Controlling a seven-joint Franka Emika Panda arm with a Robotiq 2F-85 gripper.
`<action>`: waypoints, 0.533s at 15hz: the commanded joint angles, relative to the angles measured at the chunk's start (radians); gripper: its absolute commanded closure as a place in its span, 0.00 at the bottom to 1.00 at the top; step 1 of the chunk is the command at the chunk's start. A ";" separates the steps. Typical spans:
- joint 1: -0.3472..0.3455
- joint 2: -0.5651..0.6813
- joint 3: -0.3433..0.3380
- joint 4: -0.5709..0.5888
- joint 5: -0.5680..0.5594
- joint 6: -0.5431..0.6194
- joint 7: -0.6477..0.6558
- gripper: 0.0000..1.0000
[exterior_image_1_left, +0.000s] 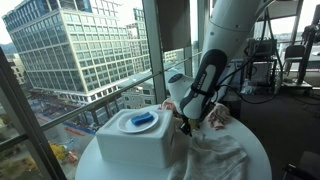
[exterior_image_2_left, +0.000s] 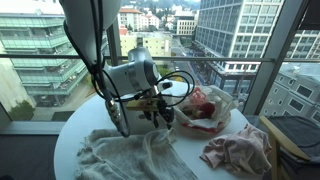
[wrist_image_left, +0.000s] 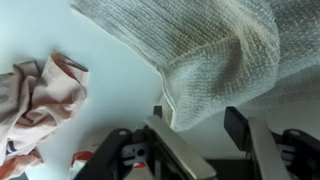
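In an exterior view the claw (exterior_image_1_left: 183, 122) hung low over the table (exterior_image_1_left: 256, 142), with a white box (exterior_image_1_left: 135, 142) just beside it and the grey cloth (exterior_image_1_left: 215, 152) beneath it. In an exterior view a pink cloth (exterior_image_2_left: 238, 150) lay well off to one side of the claw. In the wrist view the jaws stood apart, gripping nothing, with the grey cloth's corner just ahead of them.
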 joint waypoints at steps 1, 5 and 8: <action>-0.039 -0.028 0.063 -0.039 0.060 0.011 -0.041 0.00; -0.100 0.003 0.162 -0.035 0.184 -0.002 -0.113 0.00; -0.037 0.025 0.107 -0.021 0.172 0.015 -0.013 0.00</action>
